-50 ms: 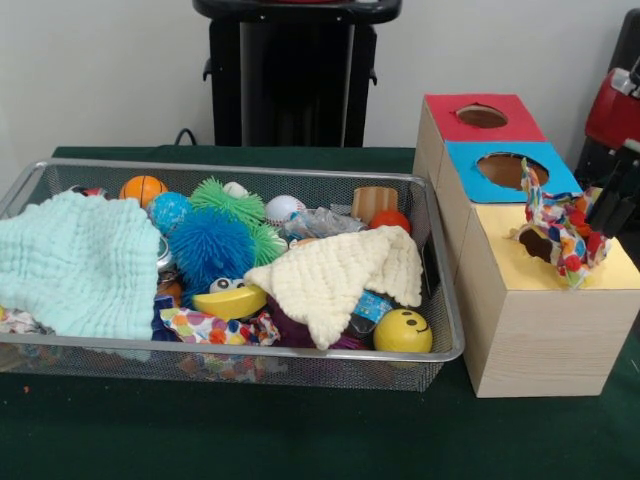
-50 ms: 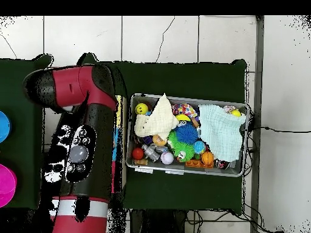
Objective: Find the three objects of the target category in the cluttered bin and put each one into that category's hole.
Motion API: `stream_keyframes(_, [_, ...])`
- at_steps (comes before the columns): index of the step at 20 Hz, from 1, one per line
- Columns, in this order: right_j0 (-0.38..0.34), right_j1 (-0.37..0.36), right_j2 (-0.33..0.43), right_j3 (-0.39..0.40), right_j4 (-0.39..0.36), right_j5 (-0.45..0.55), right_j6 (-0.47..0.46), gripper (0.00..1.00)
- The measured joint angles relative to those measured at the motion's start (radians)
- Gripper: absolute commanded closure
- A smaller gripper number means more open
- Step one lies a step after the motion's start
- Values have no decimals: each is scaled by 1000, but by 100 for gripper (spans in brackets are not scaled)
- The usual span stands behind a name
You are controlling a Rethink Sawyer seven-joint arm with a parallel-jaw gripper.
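The end effector (image 1: 614, 196) is made out only as a dark shape cut off at the right edge of the front view, just beside a patterned cloth (image 1: 560, 222). Whether it is open or closed, or has hold of that cloth, cannot be told. In the overhead view it is hidden under the red and black arm (image 2: 79, 139), by which the wooden box (image 1: 530, 330) is covered as well.

The patterned cloth is seen bunched up over the yellow hole (image 1: 540, 244), partly pushed in and partly standing above the box top, so the first drop is judged to be under way and not yet finished. The red hole (image 1: 481, 116) and the blue hole (image 1: 505, 168) are left open, with nothing at them.

If cloths are the target category, two are judged to be left: a mint cloth (image 1: 75, 265) at one end of the mesh bin (image 1: 250, 345) and a cream cloth (image 1: 330, 275) draped over toys near the other. A further patterned scrap (image 1: 210, 326) is glimpsed at the bin's front wall, but it cannot be told whether it is cloth. Balls and other toys are partly buried beneath both cloths. The bin and box are carried on a green worktop (image 1: 300, 430).
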Motion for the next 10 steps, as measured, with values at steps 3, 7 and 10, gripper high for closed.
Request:
stream_keyframes(3, [0,14,0,5,0,0,0,100])
stream_keyframes(7, [0,26,0,6,0,0,0,100])
stream_keyframes(10, [0,36,0,6,0,7,0,100])
